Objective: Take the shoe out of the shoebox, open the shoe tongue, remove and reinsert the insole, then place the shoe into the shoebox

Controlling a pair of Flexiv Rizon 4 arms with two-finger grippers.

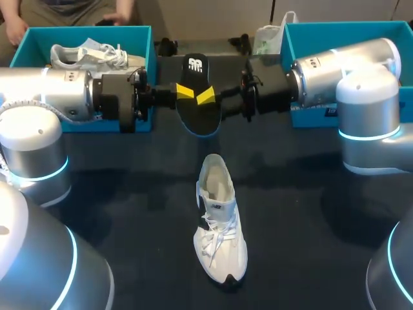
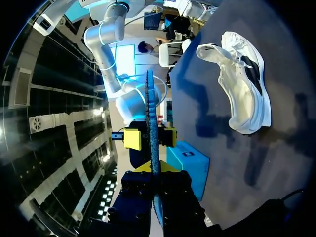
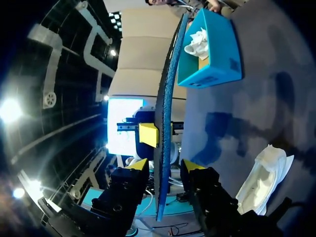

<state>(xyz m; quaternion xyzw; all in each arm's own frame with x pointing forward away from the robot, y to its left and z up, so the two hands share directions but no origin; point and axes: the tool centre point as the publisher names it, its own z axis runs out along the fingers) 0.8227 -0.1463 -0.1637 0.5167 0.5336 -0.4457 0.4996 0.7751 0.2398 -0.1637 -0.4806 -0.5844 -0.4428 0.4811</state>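
Insole [image 1: 199, 116] out of the shoe, held in the air at upper middle of the frame, between both arms. Your left gripper [image 1: 185, 92] is clamped on it, pads flat against both faces, so that grip carries the weight. Your right gripper [image 1: 205, 97] straddles the same sheet with its fingers parted. The wrist views show a gap on each side, though light contact on one pad can't be ruled out. Likely reading: a mid-air handover, staged so you can re-aim the insole for reinsertion.

Insole is thin and flexible, with a black textured top and a blue foam edge, and it bows slightly along its length.

Shoe [image 1: 219, 226] stands on its sole at lower centre, well apart from the insole, with its collar gaping toward the grippers, ready to receive it. White upper, white laces, black side patch.

Table [image 1: 303, 213] is dark and matte. Teal card boxes sit at the upper corners: left box [image 1: 148, 48] holds another white shoe, right box [image 1: 287, 45] looks mostly empty.
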